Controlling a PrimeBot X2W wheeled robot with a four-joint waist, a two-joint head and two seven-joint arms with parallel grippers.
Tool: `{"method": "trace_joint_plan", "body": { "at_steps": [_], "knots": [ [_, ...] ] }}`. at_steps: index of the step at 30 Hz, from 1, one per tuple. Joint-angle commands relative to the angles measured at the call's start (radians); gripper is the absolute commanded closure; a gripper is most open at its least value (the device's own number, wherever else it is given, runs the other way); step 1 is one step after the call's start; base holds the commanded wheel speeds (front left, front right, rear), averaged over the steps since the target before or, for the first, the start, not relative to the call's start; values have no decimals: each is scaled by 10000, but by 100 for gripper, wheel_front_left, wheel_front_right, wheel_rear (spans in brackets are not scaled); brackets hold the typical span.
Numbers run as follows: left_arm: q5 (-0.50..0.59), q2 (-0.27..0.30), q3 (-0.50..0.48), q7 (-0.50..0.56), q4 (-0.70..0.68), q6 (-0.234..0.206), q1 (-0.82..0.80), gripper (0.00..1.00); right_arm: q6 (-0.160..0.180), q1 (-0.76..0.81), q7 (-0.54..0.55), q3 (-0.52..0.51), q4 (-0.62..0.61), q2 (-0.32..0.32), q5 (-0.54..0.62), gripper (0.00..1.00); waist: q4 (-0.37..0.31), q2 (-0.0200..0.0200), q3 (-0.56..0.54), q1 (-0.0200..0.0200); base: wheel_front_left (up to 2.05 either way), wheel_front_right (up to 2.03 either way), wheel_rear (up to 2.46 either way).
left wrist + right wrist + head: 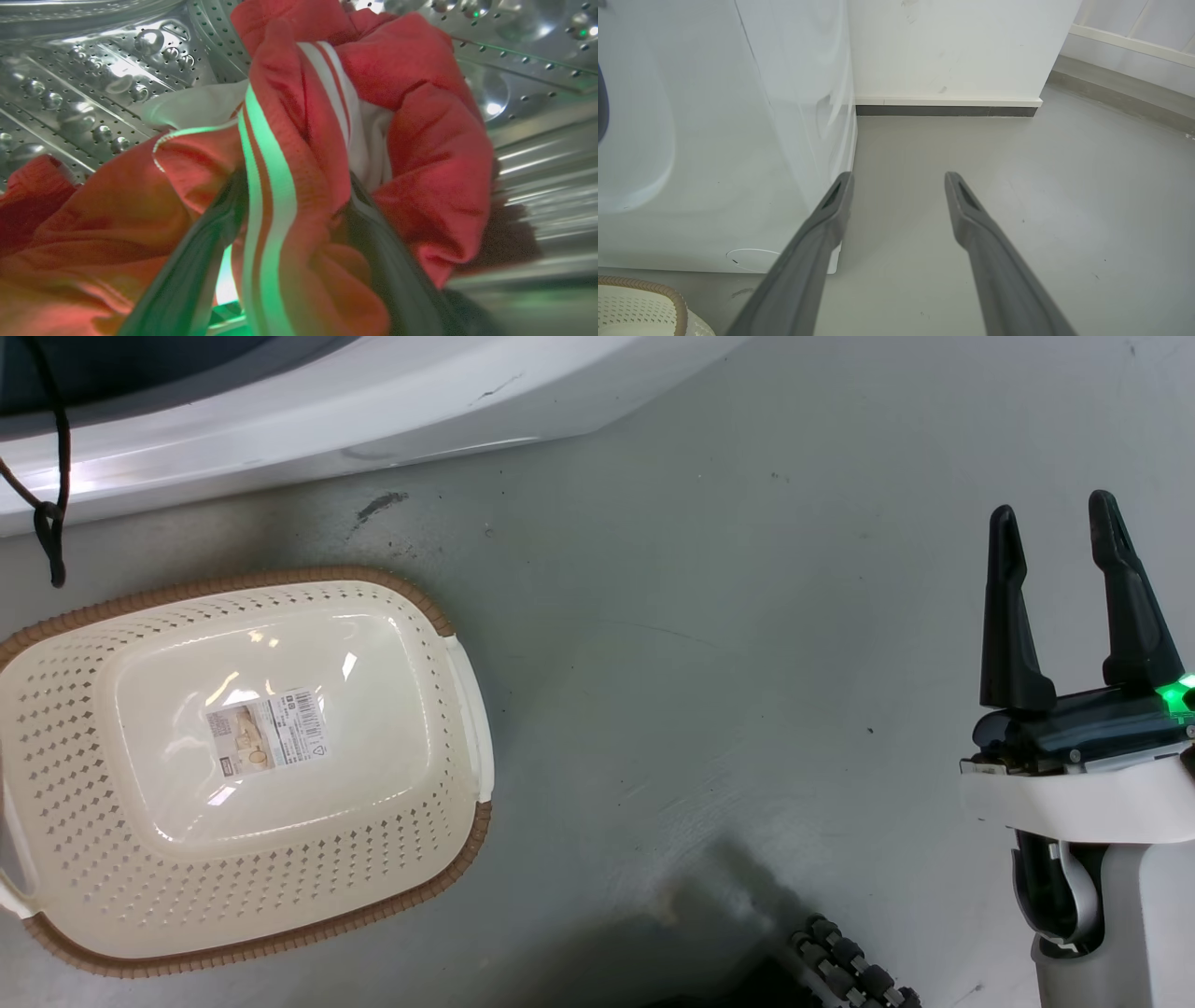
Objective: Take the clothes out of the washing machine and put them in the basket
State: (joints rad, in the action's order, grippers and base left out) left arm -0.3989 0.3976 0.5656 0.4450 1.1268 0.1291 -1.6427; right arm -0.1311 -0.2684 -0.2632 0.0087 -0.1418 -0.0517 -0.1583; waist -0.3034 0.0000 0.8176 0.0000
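Observation:
Inside the washing machine's perforated steel drum (93, 93), my left gripper (294, 186) is closing on the clothes (299, 140), a bunched bright red garment with white stripes between its dark fingers (196, 266). More red cloth (93, 224) lies to the left in that view. The cream basket (75, 728) with a brown rim sits on the floor at the lower left of the head view, holding only its label; its corner (640, 303) also shows in the right wrist view. My right gripper (1053, 509) is open over bare floor, well right of the basket.
The white washing machine (280, 420) runs along the top of the head view and stands at the left (714, 140) of my right gripper (899, 177). A dark cord (51, 513) hangs at the upper left. A white wall (948, 46) closes the grey floor (700, 663) behind.

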Motion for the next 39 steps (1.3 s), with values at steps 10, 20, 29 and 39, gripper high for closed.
{"method": "trace_joint_plan", "body": {
  "at_steps": [10,20,29,39],
  "knots": [
    [-895,353,760,-274,-346,6,266,100,7,-200,-25,-39,20,27,20,0,11,0,-156,0,0,0,0],
    [-1602,47,1034,-2585,-437,6,1192,100,7,9,-25,-102,106,24,504,0,650,0,-1263,0,0,0,0],
    [-2093,-508,1647,-4695,-649,6,2756,100,7,404,-25,-197,295,23,985,0,1451,0,-2512,0,0,0,0],
    [-2635,-693,2398,-6353,-1240,6,4512,100,7,1062,-24,-222,508,21,1351,0,2057,0,-3979,0,0,0,0]
  ]
}}
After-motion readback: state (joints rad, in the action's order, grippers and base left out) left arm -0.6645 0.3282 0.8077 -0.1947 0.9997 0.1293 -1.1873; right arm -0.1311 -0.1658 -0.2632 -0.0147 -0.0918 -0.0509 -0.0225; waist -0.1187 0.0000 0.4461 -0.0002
